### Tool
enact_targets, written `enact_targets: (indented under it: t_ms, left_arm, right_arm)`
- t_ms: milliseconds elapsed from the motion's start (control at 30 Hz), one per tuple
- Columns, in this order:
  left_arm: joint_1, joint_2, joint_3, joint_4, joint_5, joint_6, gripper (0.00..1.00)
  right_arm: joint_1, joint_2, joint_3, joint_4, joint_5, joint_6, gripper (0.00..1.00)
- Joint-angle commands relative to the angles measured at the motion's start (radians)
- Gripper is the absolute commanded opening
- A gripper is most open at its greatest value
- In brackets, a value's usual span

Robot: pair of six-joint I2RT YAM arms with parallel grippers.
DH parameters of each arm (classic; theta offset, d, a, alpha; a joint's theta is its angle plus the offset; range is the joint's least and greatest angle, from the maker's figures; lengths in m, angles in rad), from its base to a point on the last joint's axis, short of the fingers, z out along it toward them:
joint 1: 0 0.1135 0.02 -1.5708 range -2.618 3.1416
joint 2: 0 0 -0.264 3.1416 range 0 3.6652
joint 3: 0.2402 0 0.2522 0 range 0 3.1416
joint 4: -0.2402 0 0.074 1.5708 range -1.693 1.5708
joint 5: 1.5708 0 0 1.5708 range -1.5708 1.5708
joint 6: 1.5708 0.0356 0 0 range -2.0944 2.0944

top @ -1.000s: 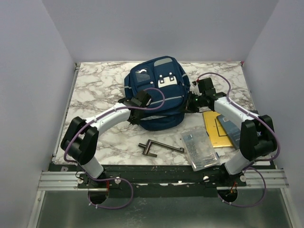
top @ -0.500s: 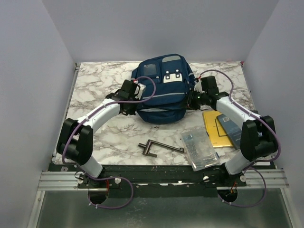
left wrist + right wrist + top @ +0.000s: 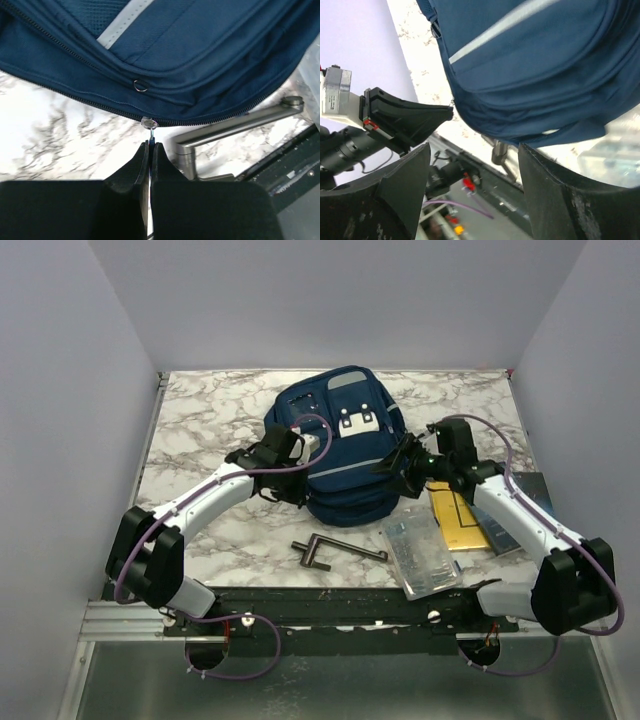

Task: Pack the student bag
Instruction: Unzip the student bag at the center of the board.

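Two-handed at bag (image 3: 350, 475) on marble surface (image 3: 200, 420): pinching zip pull (image 3: 149, 130) with left jaws, right jaws spread and empty beside its right side.

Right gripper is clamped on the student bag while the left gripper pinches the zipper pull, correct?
Not quite. The right gripper is open, its jaws wide apart and not clamping the student bag, as the right wrist view shows. The left gripper does pinch the zipper pull.

Nothing legible anywhere; the student bag (image 3: 350, 475) bears a small white logo (image 3: 298, 398) toward ten o'clock, too small to read; the yellow booklet (image 3: 457, 525) shows no readable print.
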Motion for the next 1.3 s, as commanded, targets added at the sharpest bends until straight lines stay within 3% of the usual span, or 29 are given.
enact_targets:
  t_ms: [0, 267, 567, 767, 800, 867, 900, 933, 1033, 1267]
  left_arm:
    - [-0.048, 0.022, 0.052, 0.032, 0.076, -0.039, 0.0]
    - [-0.083, 0.011, 0.032, 0.051, 0.074, -0.039, 0.0]
    - [-0.111, -0.01, 0.009, 0.07, 0.099, -0.039, 0.0]
    - [-0.113, -0.013, 0.001, 0.069, 0.072, -0.017, 0.0]
    - [-0.113, -0.014, -0.001, 0.067, 0.064, -0.013, 0.0]
    - [-0.113, -0.006, 0.004, 0.041, 0.018, -0.001, 0.0]
    - [-0.113, 0.004, 0.014, 0.018, -0.016, 0.012, 0.0]
    - [-0.103, 0.068, 0.081, -0.125, -0.16, 0.043, 0.0]
    - [-0.07, 0.116, 0.103, -0.208, -0.29, 0.049, 0.0]
    - [0.077, 0.131, 0.11, -0.208, -0.304, 0.05, 0.0]
  right_arm:
    - [0.021, -0.097, -0.11, 0.093, -0.041, 0.273, 0.72]
    - [0.021, -0.103, -0.164, -0.044, 0.168, 0.209, 0.71]
    - [0.021, 0.043, -0.173, 0.146, 0.14, 0.277, 0.63]
    - [0.022, 0.105, -0.139, 0.171, 0.189, 0.273, 0.4]
    - [0.022, 0.112, -0.147, 0.182, 0.189, 0.274, 0.33]
    - [0.021, 0.12, -0.168, 0.216, 0.194, 0.253, 0.04]
    - [0.022, 0.124, -0.173, 0.226, 0.193, 0.229, 0.0]
    - [0.015, 0.126, -0.163, 0.211, 0.189, 0.185, 0.0]
    - [-0.008, 0.102, -0.166, 0.251, 0.154, 0.166, 0.0]
    - [-0.079, 0.142, -0.09, 0.251, -0.008, 0.083, 0.0]
